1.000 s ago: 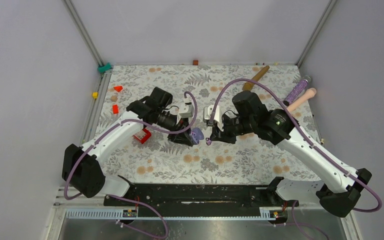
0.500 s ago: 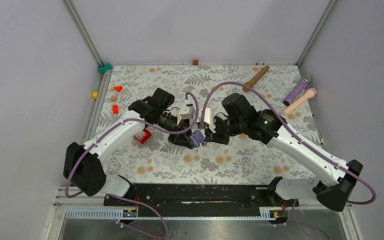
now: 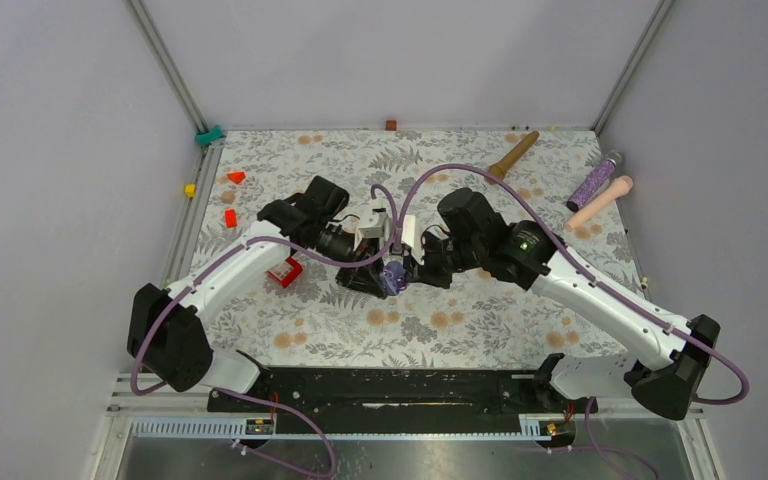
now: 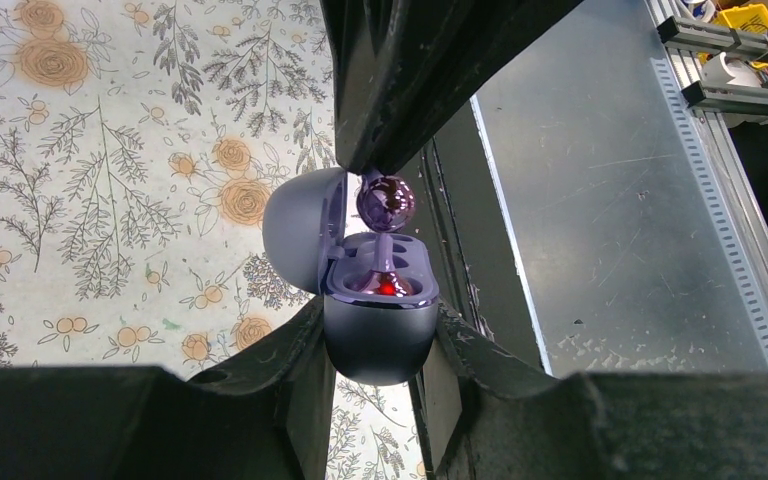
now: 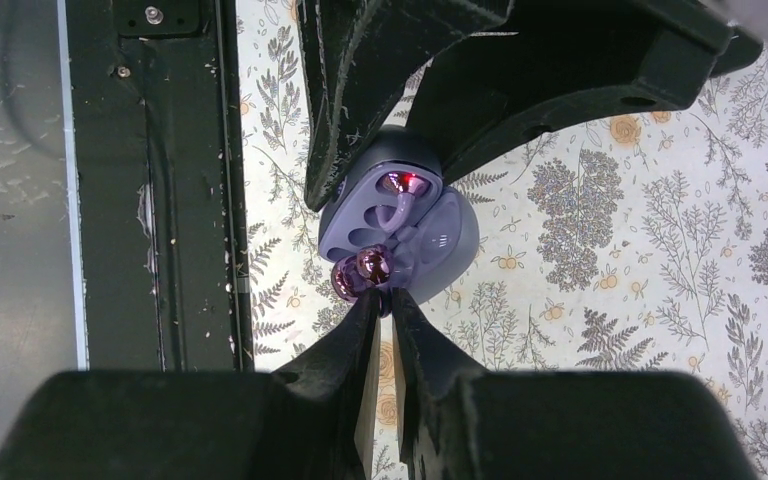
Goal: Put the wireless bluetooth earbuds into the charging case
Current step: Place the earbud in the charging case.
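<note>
Left of the charging case (image 3: 392,277), red tray (image 3: 284,271) beneath left arm (image 3: 235,265)

High rear view looking down, 2 close wrist views sharing charging case (image 4: 375,340)

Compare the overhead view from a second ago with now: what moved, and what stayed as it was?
The right gripper, shut on a purple earbud, swung left to meet the open charging case; the bud is now held just outside the case. The left gripper stayed put, shut on the case. The red tray did not move.
</note>
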Controlling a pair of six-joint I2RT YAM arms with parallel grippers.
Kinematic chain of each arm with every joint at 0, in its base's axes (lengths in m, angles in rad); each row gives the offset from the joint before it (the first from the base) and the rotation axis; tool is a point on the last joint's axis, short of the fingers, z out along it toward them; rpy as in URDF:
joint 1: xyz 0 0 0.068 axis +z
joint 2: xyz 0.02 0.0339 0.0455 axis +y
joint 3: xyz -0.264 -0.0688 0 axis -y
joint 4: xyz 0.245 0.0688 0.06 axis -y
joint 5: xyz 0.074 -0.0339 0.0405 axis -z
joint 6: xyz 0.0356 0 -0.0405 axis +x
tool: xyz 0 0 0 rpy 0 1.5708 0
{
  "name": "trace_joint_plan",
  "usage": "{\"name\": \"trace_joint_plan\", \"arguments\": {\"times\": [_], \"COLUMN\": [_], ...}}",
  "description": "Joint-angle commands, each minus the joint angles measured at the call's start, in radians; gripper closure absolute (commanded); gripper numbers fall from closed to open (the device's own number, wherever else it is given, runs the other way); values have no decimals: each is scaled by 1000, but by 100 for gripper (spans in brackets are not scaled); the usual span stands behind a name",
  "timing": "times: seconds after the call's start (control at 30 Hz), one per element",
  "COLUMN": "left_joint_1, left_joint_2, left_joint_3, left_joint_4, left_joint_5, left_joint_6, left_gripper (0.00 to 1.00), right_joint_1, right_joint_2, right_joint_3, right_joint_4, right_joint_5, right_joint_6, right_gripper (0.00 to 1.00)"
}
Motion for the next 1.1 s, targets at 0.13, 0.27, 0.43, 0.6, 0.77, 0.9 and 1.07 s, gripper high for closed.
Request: {"name": "trace_joint_plan", "arguments": {"times": [0.13,0.27,0.43,0.6,0.77,0.9,1.07], "left_joint_1": [-3,-3,-2,-3,-3,-2,-2], "left_joint_2": [6,5,2,5,6,10,10], "left_joint_3": [46,44,45,45,45,47,48], "left_joint_4": [18,18,18,18,18,18,18], "left_joint_5": [53,46,46,45,45,44,45], "left_joint_6": [22,24,25,24,23,22,21], "left_gripper": [100,100,100,100,100,100,100], "right_joint_1": [24,29,31,40,55,67,75], "right_joint_2": [12,11,7,23,32,38,44], "right_joint_3": [-1,0,-3,0,1,3,4], "right_joint_4": [11,-5,-9,-9,-4,-1,1], "right_joint_5": [2,2,10,39,66,73,76], "right_joint_6": [-6,-23,-30,-30,-32,-28,-29], "right_gripper": [85,85,85,85,85,85,85]}}
